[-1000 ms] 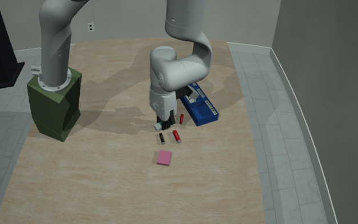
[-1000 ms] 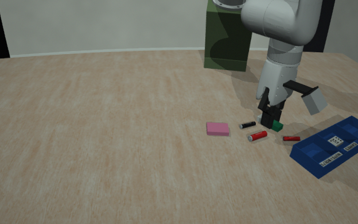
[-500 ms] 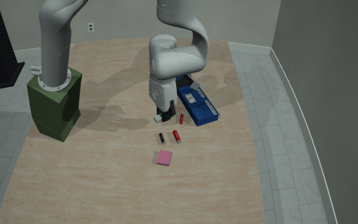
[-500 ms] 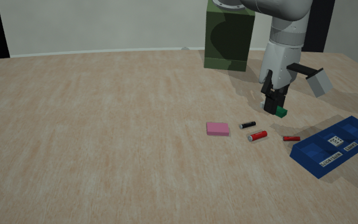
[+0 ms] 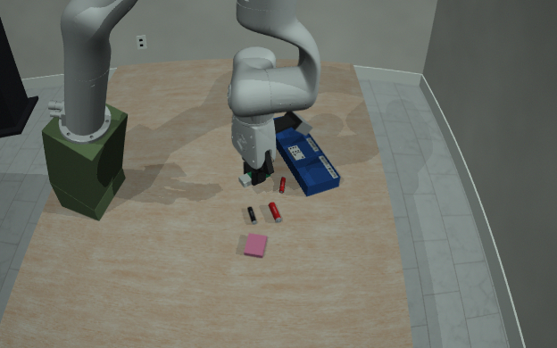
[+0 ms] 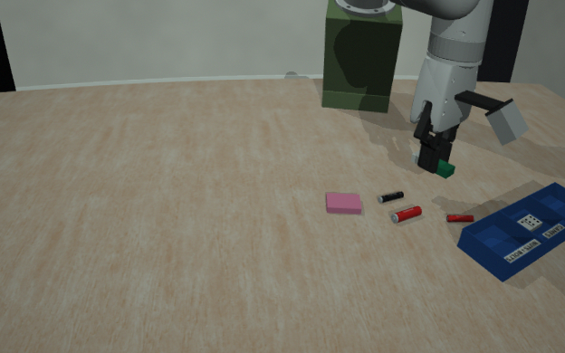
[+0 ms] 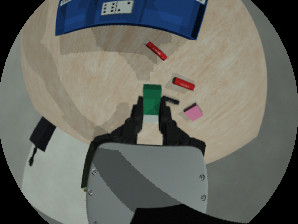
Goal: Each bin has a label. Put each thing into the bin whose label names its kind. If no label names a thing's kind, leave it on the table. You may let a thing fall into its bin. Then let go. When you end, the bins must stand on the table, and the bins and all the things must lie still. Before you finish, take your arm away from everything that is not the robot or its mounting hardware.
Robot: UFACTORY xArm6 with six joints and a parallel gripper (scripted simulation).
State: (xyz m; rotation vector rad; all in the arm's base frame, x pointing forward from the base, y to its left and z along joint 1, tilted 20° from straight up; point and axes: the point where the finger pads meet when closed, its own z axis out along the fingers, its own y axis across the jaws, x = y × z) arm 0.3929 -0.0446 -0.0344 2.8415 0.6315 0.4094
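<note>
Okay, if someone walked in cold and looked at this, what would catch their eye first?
Probably the gripper, shut on a small green block just above the table. To its side sits the blue bin with three labelled compartments, a domino in the middle one. Nearer the camera lie a pink eraser and three batteries.
</note>
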